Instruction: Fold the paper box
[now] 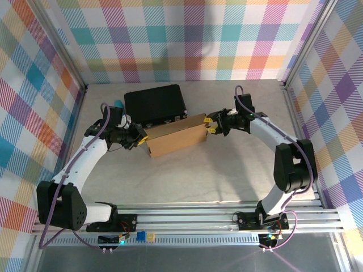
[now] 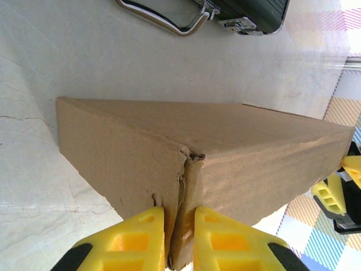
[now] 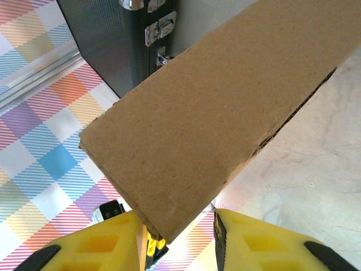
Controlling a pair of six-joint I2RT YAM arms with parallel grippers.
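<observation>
Held at the left end, likely to keep the plain brown cardboard box [image 1: 176,136] steady, just in front of the black hard case [image 1: 154,103]. Pinched at a torn corner [image 2: 192,158] by the left gripper [image 2: 179,220], jaws almost closed. Straddled by the right gripper [image 3: 177,231], jaws wider; can't tell if squeezing. No seeing inside or underneath.

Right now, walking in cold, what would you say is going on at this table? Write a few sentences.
Two robot arms have a brown paper box between them. The left pincer is pinched shut on a cardboard edge at the box's left end. The right pincer straddles the right end, though whether it is clamped is unclear. A black case sits just behind.
</observation>
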